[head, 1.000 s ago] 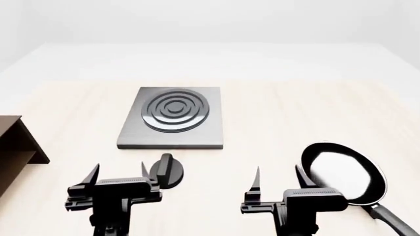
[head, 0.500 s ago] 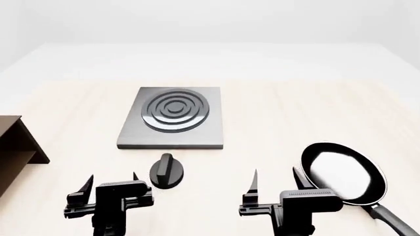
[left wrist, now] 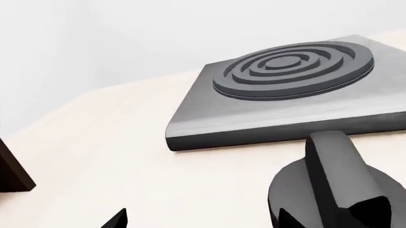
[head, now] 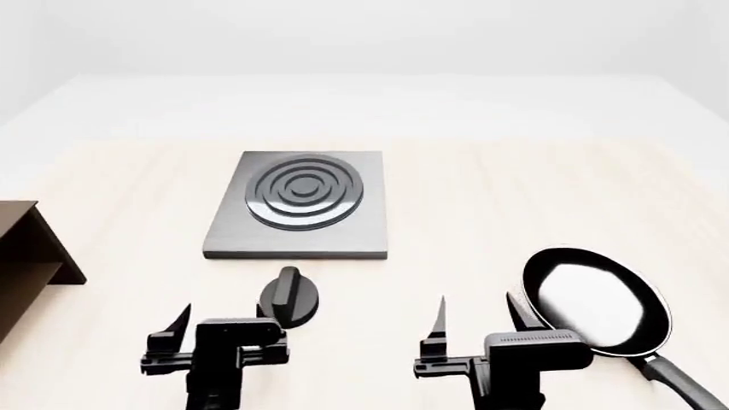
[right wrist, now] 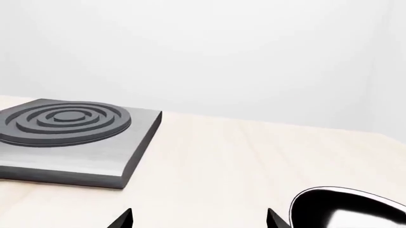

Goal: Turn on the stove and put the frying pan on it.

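The stove [head: 299, 205] is a dark-grey slab with a ring burner, lying flat on the pale wooden table [head: 479, 205]. A small round black knob [head: 288, 297] stands just in front of it. My left gripper [head: 225, 314] is open, low and just short of the knob, its right fingertip overlapping the knob's edge. In the left wrist view the knob [left wrist: 330, 185] looms beside the gripper [left wrist: 201, 221], with the stove [left wrist: 285, 90] beyond. The frying pan [head: 598, 299] rests at the right with its handle toward me. My right gripper [head: 479, 309] is open and empty just left of the pan [right wrist: 355, 209].
A dark brown box-like object [head: 29, 256] sits at the table's left edge, also visible in the left wrist view [left wrist: 13, 166]. The right wrist view shows the stove [right wrist: 70, 133] ahead and to one side. A white wall stands behind the table.
My left gripper drew back from the knob, then shifted right toward it again. The right gripper slid back slightly. Stove, knob and pan have not moved.
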Motion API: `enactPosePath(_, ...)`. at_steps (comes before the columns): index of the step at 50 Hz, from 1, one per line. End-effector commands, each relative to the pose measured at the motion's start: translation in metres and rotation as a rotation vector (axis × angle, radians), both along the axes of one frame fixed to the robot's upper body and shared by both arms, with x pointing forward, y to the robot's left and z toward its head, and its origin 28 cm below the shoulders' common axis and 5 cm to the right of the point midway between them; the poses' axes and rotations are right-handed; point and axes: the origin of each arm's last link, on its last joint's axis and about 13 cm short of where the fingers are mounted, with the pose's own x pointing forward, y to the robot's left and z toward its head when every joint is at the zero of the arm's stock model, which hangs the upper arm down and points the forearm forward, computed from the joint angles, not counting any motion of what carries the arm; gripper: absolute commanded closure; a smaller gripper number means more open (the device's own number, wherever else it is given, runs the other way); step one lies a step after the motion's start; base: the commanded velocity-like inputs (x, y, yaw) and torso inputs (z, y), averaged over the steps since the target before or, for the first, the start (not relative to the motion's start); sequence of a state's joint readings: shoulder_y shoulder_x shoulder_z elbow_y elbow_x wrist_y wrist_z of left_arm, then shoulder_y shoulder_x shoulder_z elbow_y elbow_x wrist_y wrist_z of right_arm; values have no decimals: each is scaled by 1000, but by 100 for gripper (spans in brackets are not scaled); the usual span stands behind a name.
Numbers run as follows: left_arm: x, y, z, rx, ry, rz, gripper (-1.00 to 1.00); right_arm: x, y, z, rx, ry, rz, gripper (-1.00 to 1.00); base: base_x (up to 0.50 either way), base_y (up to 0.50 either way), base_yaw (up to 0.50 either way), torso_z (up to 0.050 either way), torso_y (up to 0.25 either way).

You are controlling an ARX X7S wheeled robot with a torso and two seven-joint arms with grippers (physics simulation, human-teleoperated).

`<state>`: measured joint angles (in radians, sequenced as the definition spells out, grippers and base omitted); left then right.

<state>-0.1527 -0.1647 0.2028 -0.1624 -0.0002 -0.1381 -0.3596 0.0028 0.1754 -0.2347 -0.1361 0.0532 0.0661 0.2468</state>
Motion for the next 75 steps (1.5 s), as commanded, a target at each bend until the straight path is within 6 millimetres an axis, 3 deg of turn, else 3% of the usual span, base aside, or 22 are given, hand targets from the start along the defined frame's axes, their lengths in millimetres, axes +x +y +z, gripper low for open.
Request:
enactPosePath(1, 2, -12, -1, -16, 15, -60, -100, 1, -1, 1, 1, -1, 1, -100, 0, 0, 0, 0, 0)
enactPosePath(15, 1, -38, -2, -4, 44, -206, -100, 1, -3, 1, 7, -2, 2, -100, 0, 0, 0, 0, 0)
enactPosePath(23, -1, -43, 4, -6, 31, -240, -100, 2, -2, -1, 4, 4, 3, -100, 0, 0, 0, 0, 0)
enactPosePath(28, -5, -41, 11, -20, 15, -242, -100, 2, -2, -1, 3, 8, 6, -100, 0, 0, 0, 0, 0)
enactPosePath(30, -11, -35, 27, -50, -37, -221, -100, 2, -1, -3, -6, 22, 16, -100, 0, 0, 0, 0, 0)
enactPosePath(37, -25, -19, 51, -62, -118, -169, -100, 3, 2, -3, -7, 79, 94, -100, 0, 0, 0, 0, 0)
enactPosePath(45, -34, -7, 55, -46, -126, -123, -100, 3, -3, 8, -3, 99, 111, -100, 0, 0, 0, 0, 0)
enactPosePath(49, -38, -4, 55, -47, -129, -107, -100, 0, -6, 13, -83, 109, 148, -100, 0, 0, 0, 0, 0)
enactPosePath(53, -39, -2, 53, -48, -127, -105, -100, -4, -9, 25, -228, 86, 192, -100, 0, 0, 0, 0, 0)
enactPosePath(55, -41, -2, 53, -51, -130, -112, -100, -6, -11, 30, -219, 60, 238, -100, 0, 0, 0, 0, 0)
enactPosePath(58, -42, -2, 51, -47, -135, -111, -100, -4, -17, 46, -278, 80, 183, -100, 0, 0, 0, 0, 0)
enactPosePath(62, -44, 1, 50, -41, -131, -112, -100, -7, -22, 59, -398, 129, 240, -100, 0, 0, 0, 0, 0)
enactPosePath(63, -45, 2, 50, -40, -132, -109, -100, -8, -24, 74, -438, 127, 251, -100, 0, 0, 0, 0, 0)
enactPosePath(64, -45, 2, 50, -40, -132, -109, -100, -8, -24, 74, -438, 127, 251, -100, 0, 0, 0, 0, 0)
enactPosePath(71, -48, 6, 46, -63, -130, -107, -100, -9, -32, 138, -619, 84, 191, -100, 0, 0, 0, 0, 0)
enactPosePath(75, -49, 6, 46, -65, -132, -110, -100, -10, -35, 159, -680, 110, 156, -100, 0, 0, 0, 0, 0)
